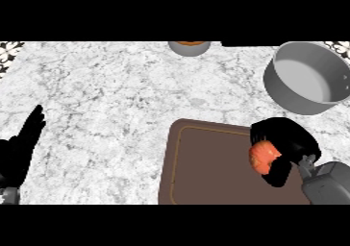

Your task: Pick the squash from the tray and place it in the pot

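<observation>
Black fingers of the right hand are curled round the orange squash, with the thumb below it and the fingers arched over its top; only the squash's left face shows between them. Hand and squash sit over the right edge of the brown tray, whose inner surface is outlined by a thin lighter line. Whether the squash touches the tray cannot be told. Grey pot stands up and to the right on the marble counter, apart from the hand, interior pale and holding nothing visible. Left hand rests at the left edge, fingers straight and pointing up, holding nothing. Small grey bowl with orange contents sits at the counter's far edge. No labels or writing legible.
</observation>
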